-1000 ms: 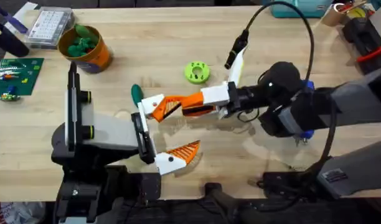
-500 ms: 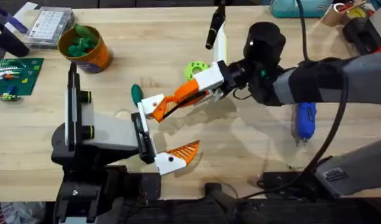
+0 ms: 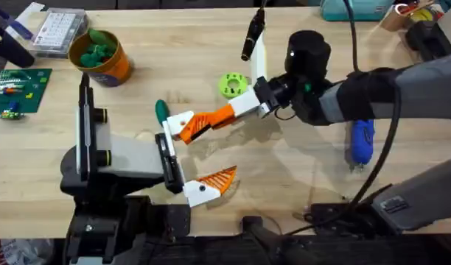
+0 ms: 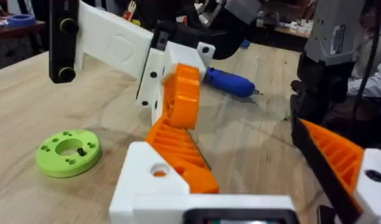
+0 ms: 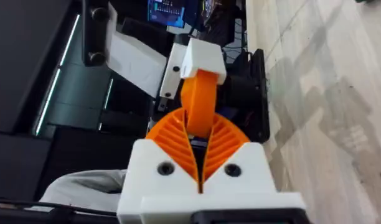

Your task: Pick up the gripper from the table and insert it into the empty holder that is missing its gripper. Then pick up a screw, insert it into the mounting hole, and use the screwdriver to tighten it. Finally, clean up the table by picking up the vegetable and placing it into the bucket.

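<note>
The right claw (image 3: pixel 236 110) is closed on the gripper (image 3: pixel 200 122), whose orange wedge is pinched between the claw's ribbed orange pads (image 5: pixel 172 140) while its white block base points away from the claw. The gripper's white base is held against the upper end of the holder (image 3: pixel 169 158), a narrow black plate fronting a grey wedge-shaped body on a black stand at the near-left part of the bench (image 3: pixel 299 177). At the lower end of the same plate, a second finger with a slatted orange face (image 3: pixel 217 180) is seen already mounted. The left claw (image 4: pixel 271 186) is seen from its own wrist camera with its two white-and-orange fingers well apart, nothing being held between them. The vegetable (image 3: pixel 161 112), a small dark-green piece, lies on the bench just beyond the holder's upper end, close beside the gripper's base. A lime-green ring (image 3: pixel 232 85) with holes lies farther back, near the right arm's wrist. The screwdriver (image 3: pixel 359 141), with its blue handle, lies on the bench on the right, partly under the right arm. The bucket (image 3: pixel 100 57), orange and holding green pieces, stands at the far left, next to a clear parts box (image 3: pixel 57 31).
</note>
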